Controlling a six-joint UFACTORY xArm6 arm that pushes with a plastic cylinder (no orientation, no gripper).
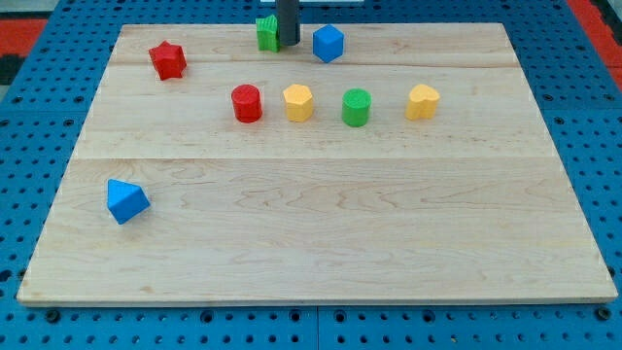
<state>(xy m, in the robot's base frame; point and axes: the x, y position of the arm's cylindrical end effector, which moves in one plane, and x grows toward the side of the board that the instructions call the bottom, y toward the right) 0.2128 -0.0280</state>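
Observation:
My tip (289,44) comes down from the view's top edge as a dark rod and ends right beside a green block (266,33), touching or almost touching its right side. A blue cube (328,43) sits a short way to the tip's right. Below them runs a row of blocks: a red cylinder (247,103), a yellow hexagonal block (298,102), a green cylinder (357,107) and a yellow block (423,101). The rod partly hides the green block's right edge.
A red star-shaped block (168,60) lies at the upper left. A blue triangular block (126,201) sits alone at the lower left. The wooden board (321,243) rests on a blue pegboard surface (29,146).

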